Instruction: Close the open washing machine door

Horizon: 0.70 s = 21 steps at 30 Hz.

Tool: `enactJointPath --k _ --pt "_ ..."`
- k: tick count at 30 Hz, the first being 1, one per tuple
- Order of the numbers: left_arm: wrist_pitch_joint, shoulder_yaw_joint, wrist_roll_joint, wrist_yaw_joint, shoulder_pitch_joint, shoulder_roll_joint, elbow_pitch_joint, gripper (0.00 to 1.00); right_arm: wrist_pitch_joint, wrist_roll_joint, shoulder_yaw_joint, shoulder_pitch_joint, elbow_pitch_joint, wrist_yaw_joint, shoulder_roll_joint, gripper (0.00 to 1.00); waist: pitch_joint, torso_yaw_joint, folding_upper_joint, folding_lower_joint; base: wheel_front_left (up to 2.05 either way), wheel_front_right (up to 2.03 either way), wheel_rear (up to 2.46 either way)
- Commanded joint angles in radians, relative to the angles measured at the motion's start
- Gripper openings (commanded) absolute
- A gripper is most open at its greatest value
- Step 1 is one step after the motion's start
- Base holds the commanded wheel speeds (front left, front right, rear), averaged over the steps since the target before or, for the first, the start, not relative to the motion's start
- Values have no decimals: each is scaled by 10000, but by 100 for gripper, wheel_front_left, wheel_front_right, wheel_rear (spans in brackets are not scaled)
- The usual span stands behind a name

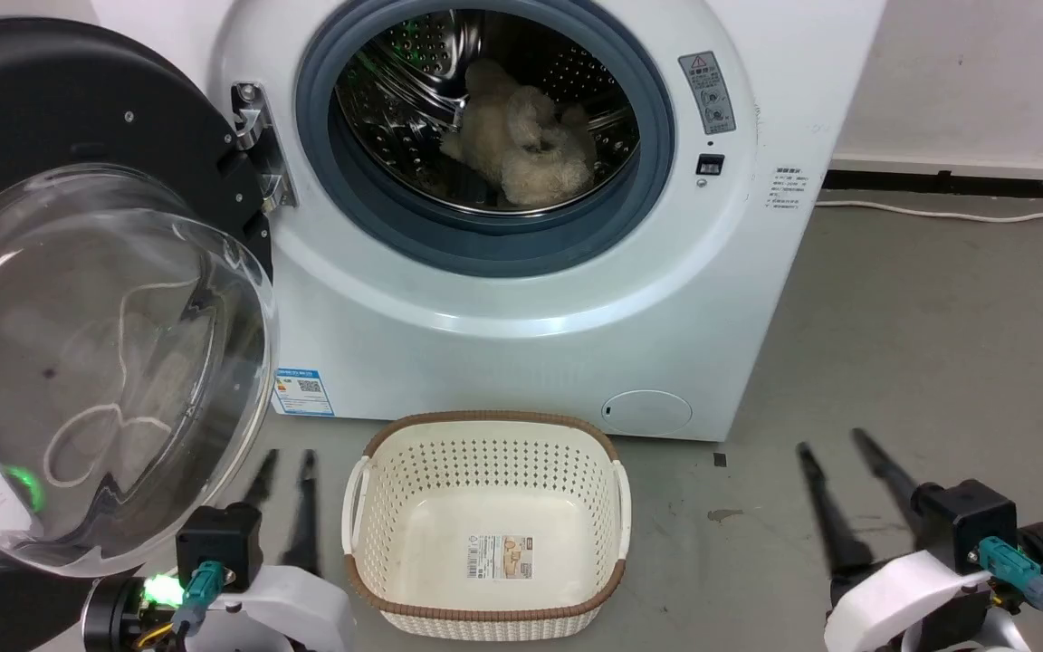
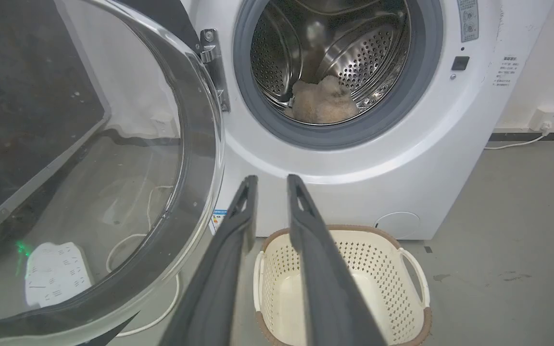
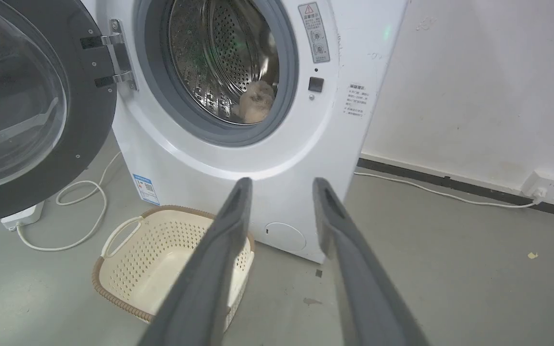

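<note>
The washing machine door (image 1: 96,308) is swung wide open to my left, hanging off its metal hinge (image 1: 259,145) on the left side of the opening. The glass bowl bulges out toward me, with the black ring around it. From my right wrist view the door (image 3: 27,96) stands well clear of the machine front.

My left gripper (image 1: 286,462) is low down, just beside the bottom right edge of the glass. Its fingers are a little apart with nothing between them. In the left wrist view the gripper (image 2: 272,180) points at the machine front, with the door (image 2: 89,168) off to its left and a gap between them. My right gripper (image 1: 831,444) is over on the far side above the grey floor (image 1: 893,362), well apart from the door. Its fingers are spread wider and it's empty too.

The white washing machine (image 1: 521,308) has something beige and fluffy (image 1: 526,136) lying in the drum, behind the grey rubber ring (image 1: 485,244). A cream basket (image 1: 485,418) with a brown rim sits on the floor right in front of the machine, between my two grippers, with a label stuck on its bottom.
</note>
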Motion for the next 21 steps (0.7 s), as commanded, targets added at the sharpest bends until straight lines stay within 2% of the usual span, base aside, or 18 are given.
enactJointPath --k 1,13,20,21 --pt "-41 -20 9 -12 -5 2 2 100 -37 59 -7 9 -6 0 1 100 1 0 -1 0 0 0 0" --pt "-291 -193 41 -43 -29 39 -17 100 -285 174 -44 64 36 1 5 100 -18 162 -1 0 0 0 0" --pt "-438 -313 42 -54 -17 91 -18 100 -430 192 42 110 74 2 7 100 -80 505 -1 0 0 0 0" --pt "-501 -369 45 -62 0 126 -18 100 -494 209 90 127 93 2 8 100 -115 712 -1 0 0 0 0"
